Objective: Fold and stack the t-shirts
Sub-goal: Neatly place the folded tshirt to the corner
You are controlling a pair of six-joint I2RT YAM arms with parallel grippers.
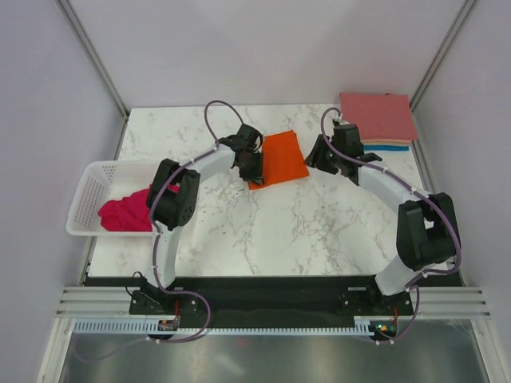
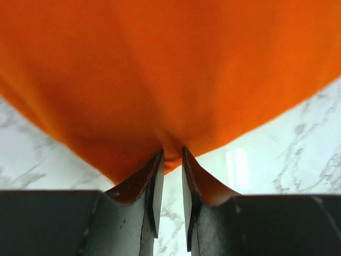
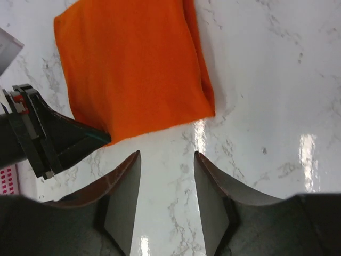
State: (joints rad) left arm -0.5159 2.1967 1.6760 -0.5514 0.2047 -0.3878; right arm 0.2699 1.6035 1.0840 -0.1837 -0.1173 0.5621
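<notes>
One orange t-shirt (image 2: 170, 69) is pinched at its edge by the left end effector (image 2: 171, 152). The right end effector (image 3: 167, 156) is spread.

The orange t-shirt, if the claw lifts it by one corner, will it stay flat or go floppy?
Probably floppy: the orange t-shirt is soft cloth and sags in curves around the left claw pinching its edge. It looks thin, so likely light. Its fold might fall open if lifted by one corner.
</notes>
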